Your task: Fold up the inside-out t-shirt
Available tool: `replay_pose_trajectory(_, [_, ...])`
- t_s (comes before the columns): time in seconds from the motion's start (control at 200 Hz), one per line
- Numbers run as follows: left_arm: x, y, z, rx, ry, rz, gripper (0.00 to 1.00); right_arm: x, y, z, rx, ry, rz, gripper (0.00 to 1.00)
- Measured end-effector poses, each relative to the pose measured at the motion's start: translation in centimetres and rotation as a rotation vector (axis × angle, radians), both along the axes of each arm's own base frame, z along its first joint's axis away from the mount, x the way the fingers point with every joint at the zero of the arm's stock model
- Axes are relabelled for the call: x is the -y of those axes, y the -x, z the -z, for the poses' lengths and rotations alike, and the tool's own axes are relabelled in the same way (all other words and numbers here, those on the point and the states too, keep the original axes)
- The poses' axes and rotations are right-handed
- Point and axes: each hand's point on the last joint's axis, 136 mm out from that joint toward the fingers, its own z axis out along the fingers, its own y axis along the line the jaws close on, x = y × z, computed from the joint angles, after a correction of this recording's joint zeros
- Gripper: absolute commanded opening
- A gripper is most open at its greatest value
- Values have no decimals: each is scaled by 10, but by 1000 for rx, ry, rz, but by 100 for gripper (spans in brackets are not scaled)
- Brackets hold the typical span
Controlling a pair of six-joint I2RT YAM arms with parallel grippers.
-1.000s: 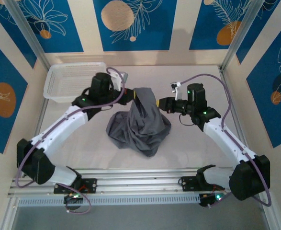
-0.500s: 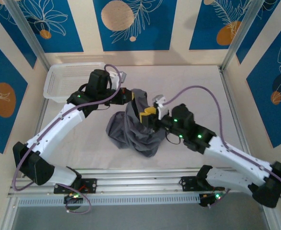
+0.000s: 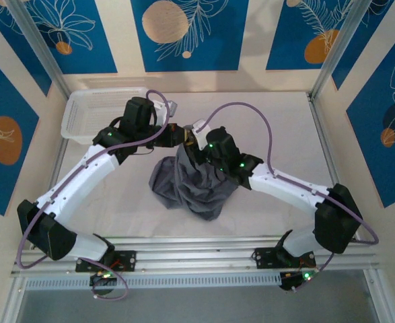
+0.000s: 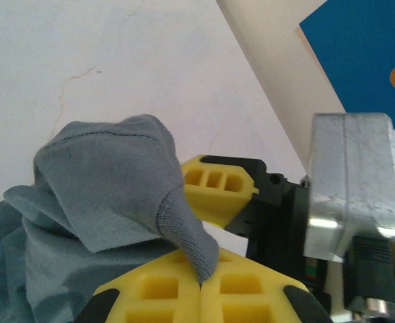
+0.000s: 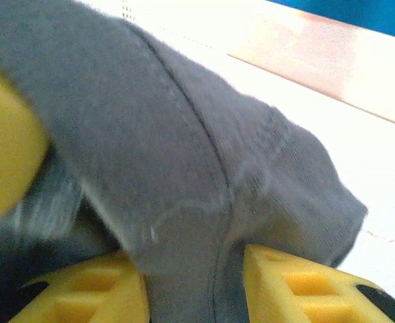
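Note:
The inside-out t-shirt [image 3: 197, 185] is a slate-grey heap at mid-table, its top pulled up to a peak. My left gripper [image 3: 186, 136] is shut on that peak; in the left wrist view its yellow jaws [image 4: 200, 279] pinch a ribbed hem of the t-shirt [image 4: 96, 195]. My right gripper [image 3: 198, 149] sits right beside it, pushed into the raised cloth. In the right wrist view its fingers [image 5: 196, 282] stand apart, open, with a thick fold of the t-shirt [image 5: 157, 134] lying between them. One right finger [image 4: 217, 195] shows just behind the held hem.
A white mesh-sided basket [image 3: 89, 111] stands at the back left corner of the table. Metal frame posts and patterned walls close in the table's sides and back. The light tabletop [image 3: 284, 134] lies bare to the right of the shirt.
My right arm has swung from the shirt's right side across to its raised top beside the left gripper, and its jaws have widened. The left gripper has kept its hold.

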Motion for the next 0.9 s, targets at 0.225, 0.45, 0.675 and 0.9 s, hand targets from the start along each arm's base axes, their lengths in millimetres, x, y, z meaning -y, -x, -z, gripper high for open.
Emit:
replay_pose_trajectory(0.225, [-16,-5,1,5,-63,-69,0,10,-14,22,-28,88,97,16])
replay_pose_trajectory(0.45, [-53,-11,-24,68,-74,-169,0,80,-17,34,-200,88,284,35])
replay_pose_trajectory(0.675, [-59,-10,-38,100,-76,-175,0,126,-12,73,-436,122,398,25])
replay_pose_trajectory(0.9, [-64,-10,-35,91,-91,-184,0,115,-2,65,-569,0,329,0])
